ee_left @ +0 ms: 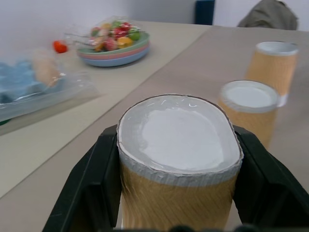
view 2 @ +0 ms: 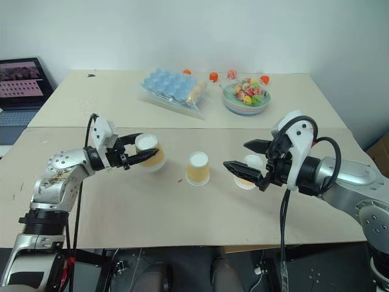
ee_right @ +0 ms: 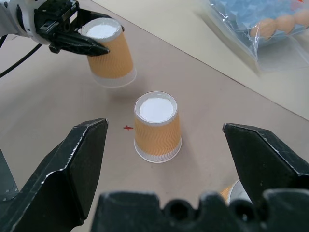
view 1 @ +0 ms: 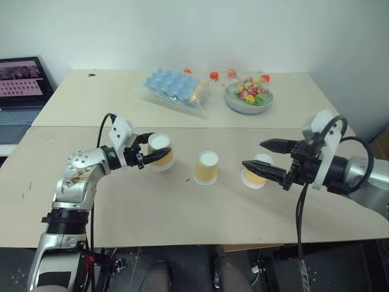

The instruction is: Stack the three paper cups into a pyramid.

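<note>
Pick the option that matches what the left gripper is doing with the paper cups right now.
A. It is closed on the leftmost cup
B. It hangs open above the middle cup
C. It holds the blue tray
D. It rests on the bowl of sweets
A: the left gripper has its black fingers clamped on either side of the leftmost cup, squeezing its top into an oval in the left wrist view.

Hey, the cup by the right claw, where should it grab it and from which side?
Grip the right-hand cup around its yellow-orange side wall, about mid-height, coming in level from the robot's right, where the open right claw already sits. It stands upside down, base up, so the top offers no rim to pinch. The wall tapers upward, so a grip too high could probably slip.
</note>
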Controlling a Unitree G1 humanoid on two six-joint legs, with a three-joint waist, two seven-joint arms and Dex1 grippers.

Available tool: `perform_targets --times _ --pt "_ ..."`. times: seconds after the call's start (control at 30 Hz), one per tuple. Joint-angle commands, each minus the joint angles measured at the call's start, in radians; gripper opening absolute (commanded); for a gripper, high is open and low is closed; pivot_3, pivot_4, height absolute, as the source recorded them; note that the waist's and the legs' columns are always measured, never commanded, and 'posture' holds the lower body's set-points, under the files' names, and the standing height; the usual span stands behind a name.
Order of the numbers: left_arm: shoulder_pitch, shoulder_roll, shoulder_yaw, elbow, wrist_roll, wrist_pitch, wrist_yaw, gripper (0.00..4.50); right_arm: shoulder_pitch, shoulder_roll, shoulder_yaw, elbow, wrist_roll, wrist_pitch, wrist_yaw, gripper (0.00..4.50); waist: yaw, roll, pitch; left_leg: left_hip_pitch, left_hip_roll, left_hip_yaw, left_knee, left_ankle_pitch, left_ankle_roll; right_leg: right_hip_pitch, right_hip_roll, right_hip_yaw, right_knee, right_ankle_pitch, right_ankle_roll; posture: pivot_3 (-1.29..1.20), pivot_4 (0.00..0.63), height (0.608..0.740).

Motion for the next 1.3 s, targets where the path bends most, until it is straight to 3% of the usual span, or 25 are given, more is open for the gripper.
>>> perform_targets --times 0.03,0.63,1.23,1.3 --pt "0.002 0.027 -0.014 -0.033 -0.032 0.014 -0.078 2.50 0.003 0.004 -0.033 -0.026 0.001 -0.018 -0.007 4.50 0.000 0.000 0.000 0.000 0.000 0.000 0.000 0.000 0.000 0.000 0.000 0.000 0.000 0.000 0.000 0.00 0.150 0.740" --pt "-0.049 -0.134 -0.099 0.139 0.085 -0.158 -0.040 2.50 0.054 -0.019 -0.110 -0.073 0.040 -0.005 -0.062 4.50 0.002 0.000 0.000 0.000 0.000 0.000 0.000 0.000 0.000 0.000 0.000 0.000 0.000 0.000 0.000 0.00 0.150 0.740" --pt "-0.091 -0.187 -0.106 0.237 0.116 -0.210 -0.031 2.50 0.067 -0.032 -0.127 -0.082 0.066 -0.013 -0.097 4.50 0.001 0.000 0.000 0.000 0.000 0.000 0.000 0.000 0.000 0.000 0.000 0.000 0.000 0.000 0.000 0.00 0.150 0.740" --pt "-0.087 -0.190 -0.105 0.234 0.113 -0.202 -0.031 3.45 0.065 -0.032 -0.125 -0.081 0.065 -0.013 -0.097 4.50 0.001 0.000 0.000 0.000 0.000 0.000 0.000 0.000 0.000 0.000 0.000 0.000 0.000 0.000 0.000 0.00 0.150 0.740"
